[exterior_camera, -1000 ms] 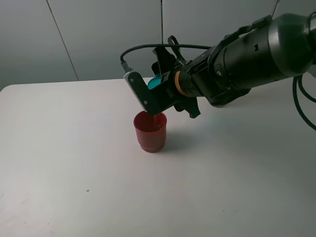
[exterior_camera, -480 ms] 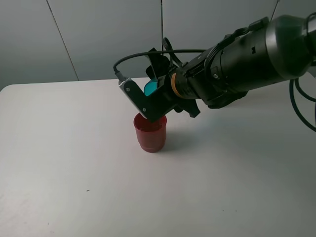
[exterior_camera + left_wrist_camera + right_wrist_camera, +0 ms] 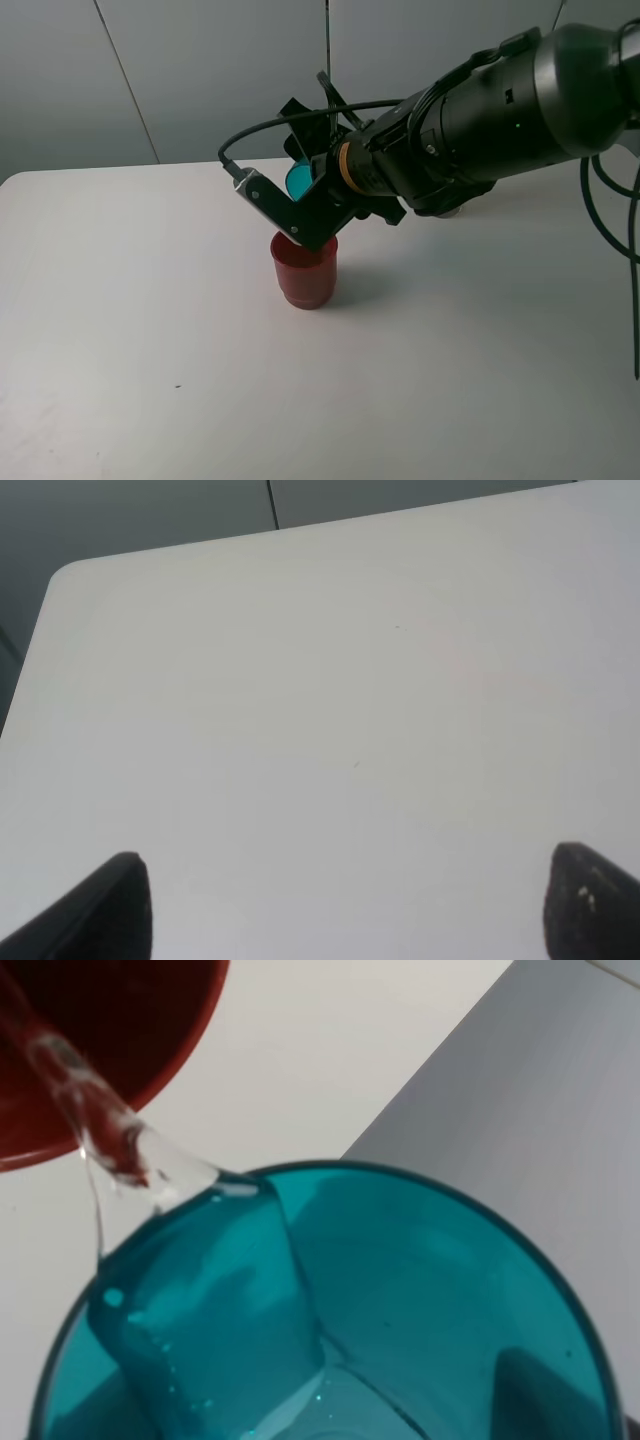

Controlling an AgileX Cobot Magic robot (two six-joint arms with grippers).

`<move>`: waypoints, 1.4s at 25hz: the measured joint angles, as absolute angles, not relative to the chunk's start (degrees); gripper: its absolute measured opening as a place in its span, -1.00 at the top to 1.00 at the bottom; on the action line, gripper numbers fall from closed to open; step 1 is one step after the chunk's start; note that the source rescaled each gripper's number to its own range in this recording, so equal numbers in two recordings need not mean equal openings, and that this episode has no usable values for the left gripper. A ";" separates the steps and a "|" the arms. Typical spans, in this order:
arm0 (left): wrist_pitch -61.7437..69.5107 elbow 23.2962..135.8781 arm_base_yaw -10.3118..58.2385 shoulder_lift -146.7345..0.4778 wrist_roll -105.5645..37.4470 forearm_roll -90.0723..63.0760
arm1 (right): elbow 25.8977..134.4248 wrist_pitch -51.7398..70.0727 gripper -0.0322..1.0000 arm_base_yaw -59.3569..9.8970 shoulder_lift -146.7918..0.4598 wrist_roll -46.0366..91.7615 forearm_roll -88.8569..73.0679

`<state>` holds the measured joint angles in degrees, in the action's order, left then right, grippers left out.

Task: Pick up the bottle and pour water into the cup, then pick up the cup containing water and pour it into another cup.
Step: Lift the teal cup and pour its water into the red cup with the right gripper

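Setting: white counter (image 3: 150,330) before grey panelled wall (image 3: 200,70).

Right gripper (image 3: 298,195): dark fingers (image 3: 275,205) clamped on the cup (image 3: 298,180), teal translucent tumbler, held tipped steeply, mouth angled down over another cup (image 3: 305,268). Held just above the red rim, slightly toward the counter's far edge. From the right wrist view: teal interior (image 3: 330,1310) filling most of the picture, water pooled against the lowered side, a clear stream (image 3: 70,1090) leaving the lip and falling into the dark red cup (image 3: 90,1040) beyond. Finger tips themselves not visible in that view.

Another cup: opaque dark red, upright on the counter, stepped narrower base, standing near the middle of the counter, somewhat toward the far edge. Lowest finger tip overlapping its rim in the high view; contact not determinable.

Right arm (image 3: 480,110): thick black housing with an orange ring, reaching in from the right side of the counter; black cable (image 3: 270,125) looped above the wrist.

Left gripper (image 3: 340,905): two dark finger tips (image 3: 110,905) spread wide apart, nothing between them, above bare counter (image 3: 330,700) near a rounded corner.
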<state>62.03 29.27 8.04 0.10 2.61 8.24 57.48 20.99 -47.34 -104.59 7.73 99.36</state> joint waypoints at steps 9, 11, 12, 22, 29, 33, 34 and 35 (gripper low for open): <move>62.03 29.27 8.04 0.10 2.61 8.24 | 57.48 21.06 0.68 -47.34 -104.59 14.27 99.36; 62.03 29.27 8.04 0.10 2.61 8.24 | 57.48 21.06 0.68 -47.34 -104.59 15.81 99.36; 62.03 29.27 8.04 0.10 2.61 8.24 | 57.48 21.06 0.68 -47.34 -104.59 16.14 99.36; 62.03 29.27 8.04 0.10 2.61 8.24 | 57.48 20.87 0.68 -47.46 -104.59 17.06 99.36; 62.03 29.27 8.04 0.10 2.61 8.24 | 57.48 19.68 0.68 -48.64 -104.59 13.96 99.36; 62.03 29.27 8.04 0.10 2.61 8.24 | 57.48 18.06 0.68 -48.53 -103.94 6.80 96.91; 62.03 29.27 8.04 0.10 2.61 8.24 | 57.48 16.47 0.68 -48.44 -103.30 4.96 94.53; 62.03 29.27 8.04 0.10 2.61 8.24 | 57.48 14.16 0.68 -48.17 -102.62 3.42 91.41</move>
<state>62.03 29.27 8.04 0.10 2.61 8.24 57.48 14.16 -48.17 -102.62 3.42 91.41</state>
